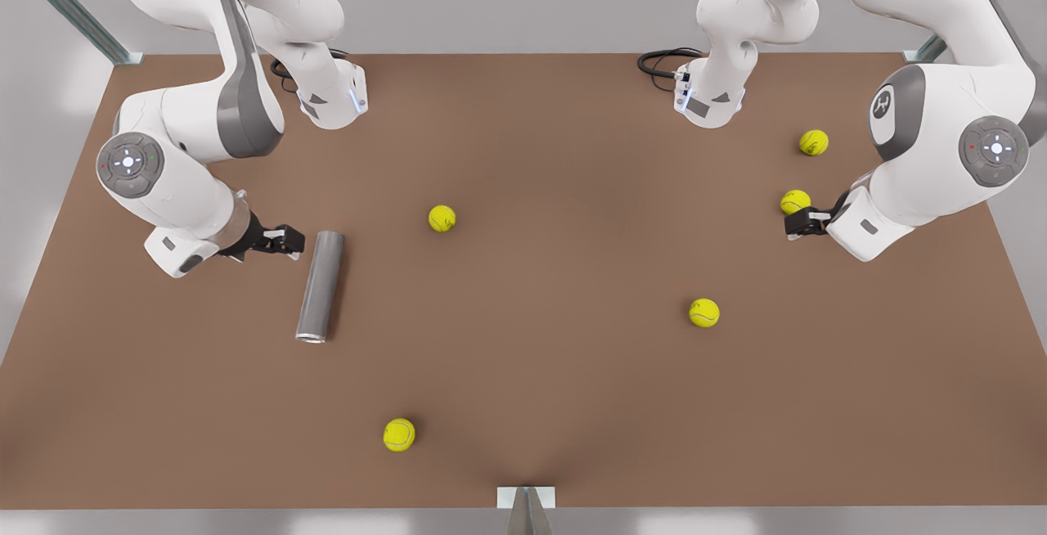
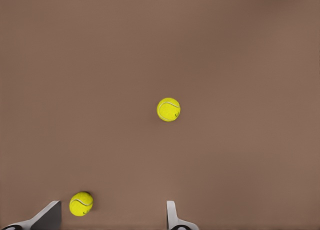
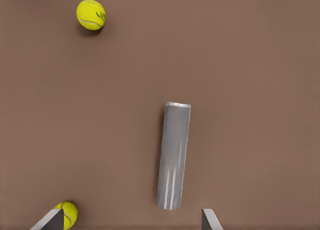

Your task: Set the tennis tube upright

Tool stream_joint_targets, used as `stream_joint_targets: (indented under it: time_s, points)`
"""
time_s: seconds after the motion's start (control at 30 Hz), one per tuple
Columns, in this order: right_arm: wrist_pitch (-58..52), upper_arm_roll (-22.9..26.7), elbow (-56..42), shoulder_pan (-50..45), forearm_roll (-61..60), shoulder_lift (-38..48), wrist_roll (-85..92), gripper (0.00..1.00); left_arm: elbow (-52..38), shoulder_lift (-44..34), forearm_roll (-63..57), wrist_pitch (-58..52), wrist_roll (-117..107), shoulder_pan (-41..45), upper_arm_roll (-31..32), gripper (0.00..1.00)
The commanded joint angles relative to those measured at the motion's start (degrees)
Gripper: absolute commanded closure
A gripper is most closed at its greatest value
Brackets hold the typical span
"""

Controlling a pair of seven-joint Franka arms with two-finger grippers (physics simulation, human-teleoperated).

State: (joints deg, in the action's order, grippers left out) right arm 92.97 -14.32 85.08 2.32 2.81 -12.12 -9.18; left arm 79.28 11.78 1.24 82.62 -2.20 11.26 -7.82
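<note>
Tennis tube (image 1: pixel 321 285) lying flat on table (image 1: pixel 532 371), looking light, stiff, slick; right gripper (image 1: pixel 288 240) hovering spread, empty, beside its closed end, mid-body being best hold; left gripper (image 1: pixel 797 224) waiting spread, empty, near ball (image 1: pixel 794 201).

In the right wrist view a tennis ball (image 3: pixel 69 213) was half hidden behind one fingertip (image 3: pixel 50 221) and cut off by the picture's edge. In the front view both arms ran out of the picture, and another ball (image 1: pixel 794 202) sat partly behind the left gripper (image 1: pixel 800 224)
</note>
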Motion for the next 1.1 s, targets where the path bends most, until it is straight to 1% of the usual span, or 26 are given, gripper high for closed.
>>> stream_joint_targets:
  time_s: [0.0,0.07,0.13,0.2,0.27,0.33,0.43,0.47,0.53,0.63,0.73,0.83,1.07]
  points:
    - [0.0,0.0,0.0,0.0,0.1,0.0,0.4,0.0,0.0,0.0,0.0,0.0,0.0,0.0,0.0,0.0]
    - [0.1,0.0,-0.7,0.0,0.6,-1.9,1.0,0.0,0.0,0.0,0.0,0.0,0.0,0.1,0.0,0.0]
    - [-1.9,-0.2,0.9,0.0,0.4,-2.9,-0.4,0.0,0.0,0.0,0.0,0.0,-0.1,0.0,0.0,0.0]
    - [-0.8,-0.3,6.4,0.0,0.4,-2.9,-0.8,0.0,0.0,0.0,-0.1,-0.1,-0.1,0.0,0.0,0.0]
    - [6.5,-0.3,14.9,0.5,0.4,-2.5,-2.1,0.0,0.1,0.0,-0.1,-0.1,-0.1,0.1,0.0,0.0]
    - [12.7,-0.3,20.0,2.3,0.4,-2.6,-3.0,0.0,0.1,0.1,-0.1,0.0,-0.1,0.1,0.0,0.0]
    - [24.9,-0.4,31.1,6.6,-0.3,-2.8,-3.0,0.0,0.1,0.1,-0.1,0.0,-0.1,0.1,0.0,0.0]
    - [26.7,-0.4,33.3,6.8,-1.0,-2.8,-3.0,0.0,0.2,0.2,-0.1,0.0,-0.1,0.0,0.0,0.0]
    - [29.8,-0.4,35.9,7.5,-1.3,-3.4,-3.0,0.0,0.2,0.2,-0.1,-0.1,-0.1,0.0,0.0,0.0]
    - [30.9,-0.4,36.8,7.8,-1.3,-5.6,-3.0,0.0,0.3,0.2,-0.1,-0.1,-0.1,0.0,0.0,0.0]
    - [40.8,-0.4,44.6,7.9,-1.3,-5.4,-3.0,0.0,0.4,0.3,-0.1,-0.1,-0.1,0.0,0.0,0.0]
    - [45.7,-0.4,48.3,7.7,-1.2,-5.5,-2.6,0.0,0.4,0.3,-0.1,-0.2,-0.1,0.0,0.0,0.0]
    - [46.2,-0.4,50.5,7.2,-0.2,-5.6,-2.2,0.0,0.4,0.3,-0.1,-0.6,-0.1,0.0,0.0,0.0]
